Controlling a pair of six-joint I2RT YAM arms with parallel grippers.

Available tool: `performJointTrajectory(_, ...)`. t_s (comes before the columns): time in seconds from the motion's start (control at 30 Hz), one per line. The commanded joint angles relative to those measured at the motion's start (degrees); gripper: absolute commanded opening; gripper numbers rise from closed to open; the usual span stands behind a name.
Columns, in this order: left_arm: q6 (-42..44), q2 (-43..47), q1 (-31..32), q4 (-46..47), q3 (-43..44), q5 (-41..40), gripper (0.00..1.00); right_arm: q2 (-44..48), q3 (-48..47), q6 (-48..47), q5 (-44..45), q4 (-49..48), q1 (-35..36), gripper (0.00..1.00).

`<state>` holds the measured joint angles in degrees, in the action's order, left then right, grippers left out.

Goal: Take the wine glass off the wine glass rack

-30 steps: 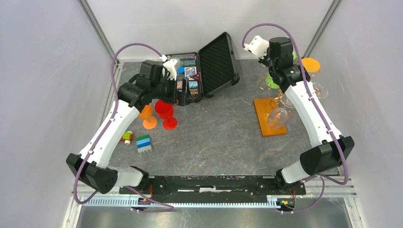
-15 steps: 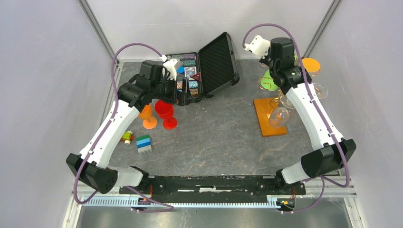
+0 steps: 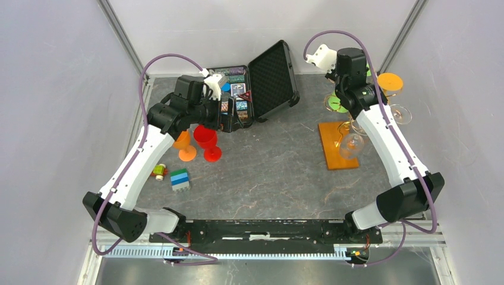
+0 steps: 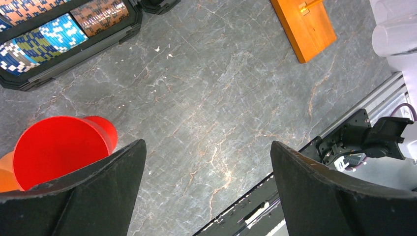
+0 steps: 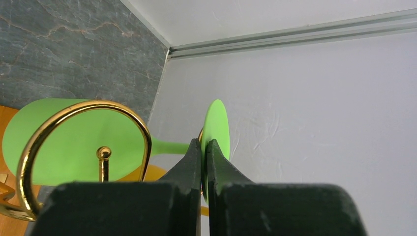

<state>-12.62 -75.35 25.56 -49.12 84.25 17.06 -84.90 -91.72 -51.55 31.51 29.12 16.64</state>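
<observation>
my right claw (image 5: 202,147) is pinched tight on the thin round foot of the green plastic wine glass (image 5: 74,142), which hangs upside down, its bowl just behind a curled arm of the gold wire rack (image 5: 143,135). my left claw (image 4: 206,145) gapes wide above the grey marbled table (image 4: 221,98), with a red plastic cup (image 4: 59,147) beside one finger

A robotics lab cell: white panel walls (image 3: 53,119), aluminium frame posts (image 3: 122,35), grey stone-patterned table (image 3: 267,172).
</observation>
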Motion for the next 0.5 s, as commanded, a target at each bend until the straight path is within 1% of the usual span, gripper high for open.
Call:
performJointTrajectory(0.0, -1.0, 1.68, -0.12, 1.93, -0.12, 1.01, 1.0, 2.61, -0.29, 0.75, -0.67, -0.57, -0.13, 0.01)
performJointTrajectory(0.27, -0.91, 1.64, -0.12, 1.97, -0.35, 0.9, 1.0, 3.34, -0.88, 1.54, -6.06, 4.53, 0.32, 0.17)
performJointTrajectory(0.4, -0.91, 1.66, -0.12, 2.0, -0.55, 0.87, 1.0, 3.29, -1.33, 1.63, -7.26, 6.18, 0.76, 0.17)
performJointTrajectory(0.47, -0.91, 1.61, -0.16, 2.1, -0.75, 0.87, 1.0, 3.28, -1.42, 1.47, -7.19, 6.68, 0.83, 0.14)
